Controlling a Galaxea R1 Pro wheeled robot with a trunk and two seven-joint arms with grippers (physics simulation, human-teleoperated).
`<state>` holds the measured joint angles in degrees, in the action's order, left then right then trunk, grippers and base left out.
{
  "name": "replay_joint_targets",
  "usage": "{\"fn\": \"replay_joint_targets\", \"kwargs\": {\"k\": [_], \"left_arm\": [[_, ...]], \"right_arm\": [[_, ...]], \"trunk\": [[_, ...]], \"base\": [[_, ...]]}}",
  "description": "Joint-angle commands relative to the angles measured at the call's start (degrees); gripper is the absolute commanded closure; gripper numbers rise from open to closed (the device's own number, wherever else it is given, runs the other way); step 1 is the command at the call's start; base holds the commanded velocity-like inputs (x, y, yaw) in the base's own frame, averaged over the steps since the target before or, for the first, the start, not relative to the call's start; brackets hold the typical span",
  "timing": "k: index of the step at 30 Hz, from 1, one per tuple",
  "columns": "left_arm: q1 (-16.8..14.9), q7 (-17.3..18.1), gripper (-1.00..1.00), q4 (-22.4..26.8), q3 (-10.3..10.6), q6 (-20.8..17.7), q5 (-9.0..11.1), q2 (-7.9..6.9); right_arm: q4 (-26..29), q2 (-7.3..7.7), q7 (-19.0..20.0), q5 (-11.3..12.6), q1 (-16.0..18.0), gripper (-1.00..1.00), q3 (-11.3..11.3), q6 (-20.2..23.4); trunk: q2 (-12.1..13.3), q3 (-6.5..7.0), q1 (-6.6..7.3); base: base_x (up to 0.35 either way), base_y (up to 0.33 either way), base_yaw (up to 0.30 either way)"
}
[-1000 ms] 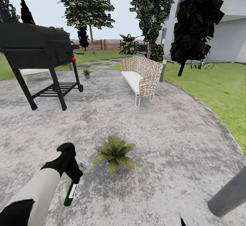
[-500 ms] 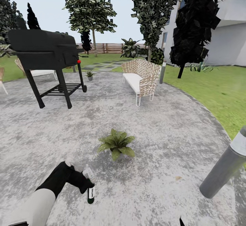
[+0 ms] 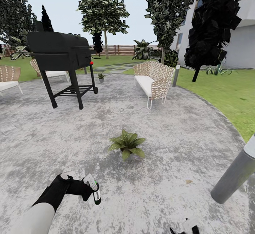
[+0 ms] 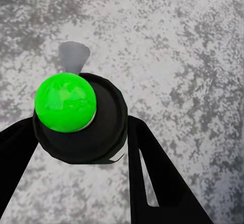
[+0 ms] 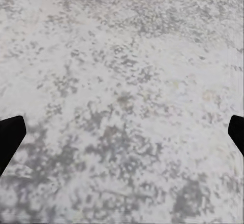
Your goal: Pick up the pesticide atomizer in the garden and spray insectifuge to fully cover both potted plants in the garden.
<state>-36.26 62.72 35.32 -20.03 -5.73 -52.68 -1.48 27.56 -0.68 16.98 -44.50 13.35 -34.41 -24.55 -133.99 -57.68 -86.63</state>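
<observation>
My left gripper (image 3: 91, 188) is shut on the pesticide atomizer (image 3: 96, 195), a slim dark bottle with a white label, held low over the grey stone patio (image 3: 170, 128). In the left wrist view the bottle's round black end (image 4: 94, 127) carries a bright green ball (image 4: 65, 102) and sits between two black fingers (image 4: 152, 178). The broad-leaved potted plant (image 3: 126, 144) stands ahead and to the right of the bottle, apart from it. The thinner potted plant (image 3: 101, 76) sits far back beside the grill. My right gripper (image 5: 122, 132) is open over bare stone and peeks in at the head view's bottom edge (image 3: 186, 227).
A black grill (image 3: 60, 52) stands at back left, a woven bench (image 3: 154, 78) at back centre, more woven chairs (image 3: 9, 78) at far left. A grey bollard (image 3: 235, 174) rises close on the right. Lawn (image 3: 226, 96), trees and a wooden fence (image 3: 120, 49) ring the patio.
The whole view has shifted, so the camera moved. My left arm has swung the bottle from hanging straight down to a slight tilt, lower end to the right, nearer the broad-leaved plant.
</observation>
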Motion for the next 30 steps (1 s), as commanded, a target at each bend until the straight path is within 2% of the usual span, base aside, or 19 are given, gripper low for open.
{"fn": "replay_joint_targets", "kwargs": {"k": [1,3,4,5,7,10,13,16,18,20,21,23,25,28,30], "left_arm": [[-0.04,0.39,1.0,0.09,-0.27,-0.6,-0.17,0.11],[-0.04,0.39,1.0,0.02,-0.23,-0.55,-0.21,0.15],[-0.04,0.39,1.0,-0.13,-0.17,-0.49,-0.22,0.16],[-0.04,0.38,1.0,-0.4,-0.04,-0.4,-0.28,0.22],[-0.04,0.4,1.0,-0.53,0.04,-0.35,-0.48,0.3],[-0.04,0.46,1.0,-0.59,0.14,-0.34,-0.41,0.34],[-0.04,-0.02,1.0,-0.63,0.08,-0.59,-0.36,0.3],[-0.04,-1.64,1.0,-0.71,0.48,-0.73,-0.86,-0.21],[-0.04,-2.03,1.0,-1.09,0.94,-0.52,-2.35,-0.34],[-0.1,-2.11,1.0,-1.86,2.0,-0.43,-4.86,-0.3],[-0.28,-2.13,1.0,-2.02,2.41,-0.51,-5.86,-0.2],[-0.81,-1.96,1.0,-2.17,2.9,-0.94,-6.77,0.07],[-0.96,-1.87,1.0,-2.24,3.72,-1.08,-7.27,0.36],[-0.99,-2.06,1.0,-2.24,9.04,-2.61,-8.77,0.51],[-0.94,-2.2,1.0,-2.26,11.92,-5.61,-8.96,0.51]], "right_arm": [[0.3,-0.04,1.15,-0.52,0.76,-1.0,1.56,-0.06],[0.46,-0.1,3.77,-0.68,2.76,-1.0,4.48,0.12],[0.51,-0.19,6.31,-0.72,4.1,-1.0,6.25,0.19],[0.55,-0.25,10.5,-0.75,6.27,-1.0,8.3,0.37],[0.54,-0.31,12.77,-0.71,8.46,-1.0,9.01,0.7],[0.37,-0.36,15.35,-0.67,10.96,-1.0,9.39,3.53],[0.66,-0.51,21.21,-0.74,12.68,-1.0,9.51,4.3],[0.66,-0.54,28.28,-0.84,16.38,-1.0,9.8,4.57],[0.55,-0.54,29.71,-0.85,19.12,-1.0,12.04,5.4],[0.54,-0.55,30.08,-0.85,20.5,-1.0,15.62,7.07],[0.55,-0.53,30.15,-0.85,20.75,1.0,17.2,7.47],[0.5,-0.44,30.2,-0.85,20.92,1.0,18.85,7.76],[0.28,-0.39,30.29,-0.94,20.99,1.0,19.41,7.83],[0.36,-0.51,32.23,-1.23,21.01,1.0,20.19,7.85],[0.57,-0.78,33.76,-1.21,21.01,1.0,23.16,7.9]], "trunk": [[-0.02,-0.05,0.01],[-0.02,-0.05,0.01],[-0.02,-0.05,0.01],[-0.02,-0.05,0.01],[-0.02,-0.05,0.01],[-0.02,-0.05,0.01],[-0.02,-0.05,0.01],[-0.02,-0.05,0.01],[-0.02,-0.05,0.01],[-0.02,-0.05,0.01],[-0.02,-0.05,0.01],[-0.02,-0.05,0.01],[-0.02,-0.05,0.01],[-0.02,-0.05,0.01],[-0.02,-0.05,0.01]], "base": [[0.0,0.0,0.0],[0.0,0.0,0.0],[0.0,0.0,0.0],[0.0,0.0,0.0],[0.0,0.0,0.0],[0.0,0.0,0.0],[0.0,0.0,0.0],[0.0,0.0,0.0],[0.0,0.0,0.0],[0.0,0.0,0.0],[0.0,0.0,0.0],[0.0,0.0,0.0],[0.0,0.0,0.0],[0.0,0.0,0.0],[0.0,0.0,0.0]]}}
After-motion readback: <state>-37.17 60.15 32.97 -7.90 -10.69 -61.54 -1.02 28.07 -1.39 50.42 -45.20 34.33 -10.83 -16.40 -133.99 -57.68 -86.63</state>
